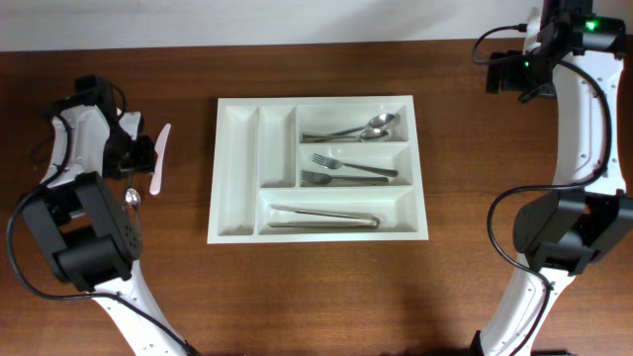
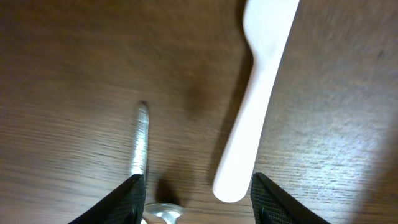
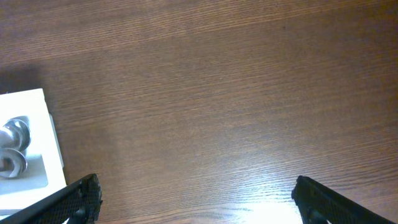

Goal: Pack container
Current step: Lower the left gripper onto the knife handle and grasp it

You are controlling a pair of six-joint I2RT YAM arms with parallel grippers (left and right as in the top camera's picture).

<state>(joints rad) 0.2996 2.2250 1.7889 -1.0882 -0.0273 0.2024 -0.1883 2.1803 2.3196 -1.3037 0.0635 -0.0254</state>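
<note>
A white compartment tray (image 1: 237,222) lies mid-table. It holds spoons (image 1: 364,129), forks (image 1: 341,170) and knives (image 1: 321,218). A white plastic knife (image 1: 158,158) and a metal spoon (image 1: 132,198) lie on the table left of the tray. My left gripper (image 1: 136,158) is over them, open and empty. In the left wrist view (image 2: 202,202) the knife's end (image 2: 255,112) and the spoon's bowl lie between its fingers. My right gripper (image 1: 509,74) (image 3: 199,205) is open and empty over bare table at the far right.
The tray's two left slots (image 1: 255,148) hold nothing. The tray's corner (image 3: 31,106) with two spoon bowls (image 3: 12,149) shows at the left of the right wrist view. The table is dark wood.
</note>
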